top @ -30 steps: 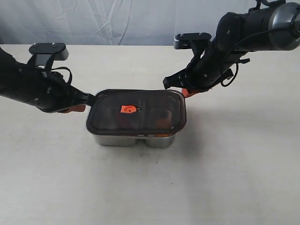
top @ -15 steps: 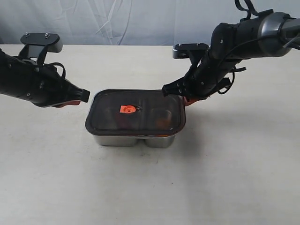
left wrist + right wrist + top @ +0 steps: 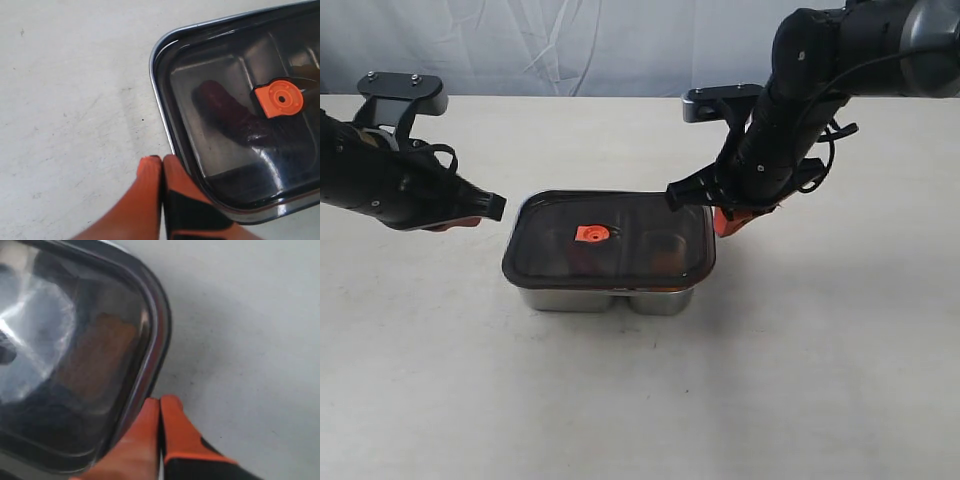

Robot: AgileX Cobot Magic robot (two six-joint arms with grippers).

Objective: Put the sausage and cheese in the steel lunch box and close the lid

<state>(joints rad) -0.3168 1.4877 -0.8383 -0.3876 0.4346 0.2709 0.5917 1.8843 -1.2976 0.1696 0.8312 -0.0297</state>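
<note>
The steel lunch box [image 3: 605,297] stands mid-table with the dark lid [image 3: 620,260] lying flat on it, its orange valve tab [image 3: 591,233] near the middle. Through the lid the red sausage [image 3: 232,117] shows dimly in one compartment and the orange-brown cheese [image 3: 97,355] in the other. My left gripper [image 3: 162,159] is shut and empty, hovering beside the box's left end. Just off the back right corner, my right gripper [image 3: 160,401] is shut with nothing held.
The pale table [image 3: 640,400] stretches around the box. A white cloth backdrop [image 3: 570,45] hangs behind the far edge.
The left gripper has drawn back to the left, away from the lid's edge. The right arm has risen a little beside the back right corner. The lid lies flat.
</note>
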